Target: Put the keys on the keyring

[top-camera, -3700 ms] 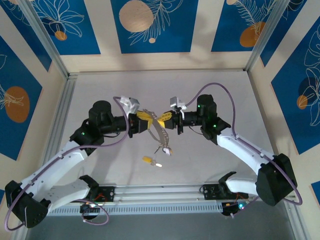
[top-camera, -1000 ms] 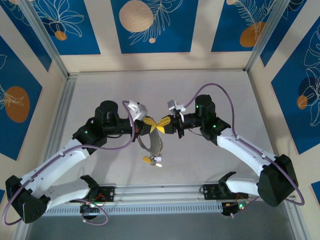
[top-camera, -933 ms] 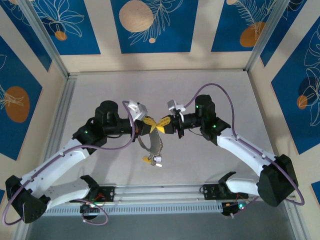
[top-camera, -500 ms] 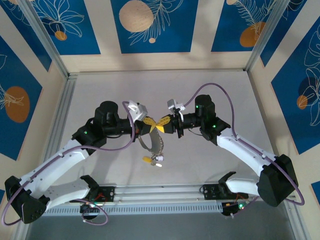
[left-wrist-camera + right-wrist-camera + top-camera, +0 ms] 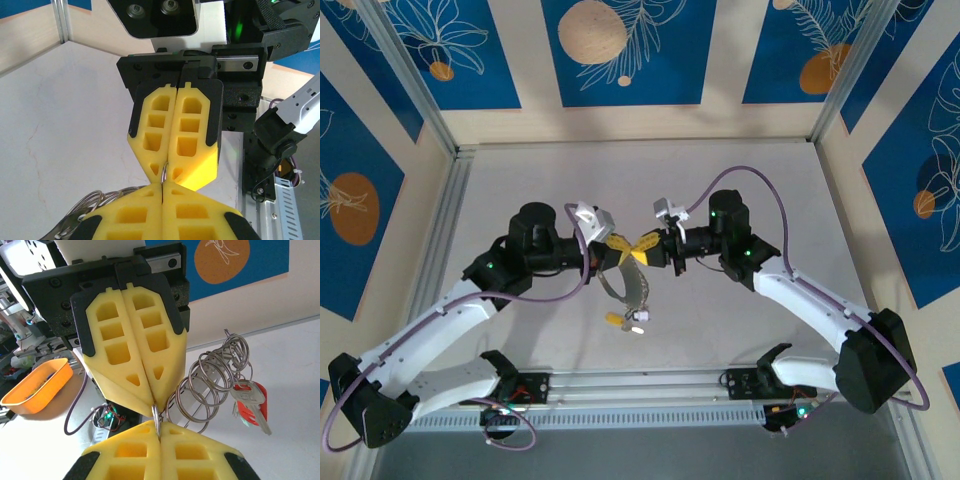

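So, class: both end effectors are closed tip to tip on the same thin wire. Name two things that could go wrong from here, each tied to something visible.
1. The left end effector and right end effector pinch the keyring nearly touching each other; with so little wire between them, a small pull might bend it or let it slip.
2. The red-tagged key hangs loose from the keyring's loops; a jolt could swing or snag it.

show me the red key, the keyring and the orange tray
red-tagged key (image 5: 248, 415): right wrist view, on its red plastic tag.
keyring (image 5: 215, 371): right wrist view, on its overlapping wire loops.
orange tray (image 5: 39, 392): right wrist view, on its outer wall.
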Action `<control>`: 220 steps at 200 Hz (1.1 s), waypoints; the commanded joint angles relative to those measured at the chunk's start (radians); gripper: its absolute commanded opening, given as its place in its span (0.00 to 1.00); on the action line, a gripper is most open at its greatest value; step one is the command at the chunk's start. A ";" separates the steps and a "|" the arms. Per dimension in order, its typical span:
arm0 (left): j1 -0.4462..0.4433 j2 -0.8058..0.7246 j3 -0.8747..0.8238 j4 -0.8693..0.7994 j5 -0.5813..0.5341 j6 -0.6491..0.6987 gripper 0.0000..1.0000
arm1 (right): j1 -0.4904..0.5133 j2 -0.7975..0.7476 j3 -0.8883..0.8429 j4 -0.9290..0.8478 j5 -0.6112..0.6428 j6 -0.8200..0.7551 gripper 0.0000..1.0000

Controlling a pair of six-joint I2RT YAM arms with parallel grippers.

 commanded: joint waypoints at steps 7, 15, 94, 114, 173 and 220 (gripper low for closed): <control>-0.050 -0.005 0.024 -0.060 0.062 0.040 0.00 | 0.007 -0.006 0.034 0.049 0.067 0.004 0.11; -0.051 -0.004 0.023 -0.058 0.055 0.039 0.00 | 0.008 -0.008 0.030 0.050 0.068 0.005 0.13; -0.050 0.001 0.013 -0.043 0.022 0.042 0.00 | -0.004 -0.019 0.008 0.052 0.083 0.009 0.00; -0.048 0.000 0.011 -0.044 0.017 0.043 0.00 | -0.011 -0.022 -0.004 0.076 0.083 0.023 0.00; -0.048 -0.005 0.010 -0.051 0.009 0.034 0.00 | -0.017 -0.046 -0.040 0.116 0.098 0.037 0.00; -0.049 -0.010 -0.003 -0.062 0.037 0.016 0.28 | -0.026 -0.058 -0.095 0.267 0.040 0.106 0.00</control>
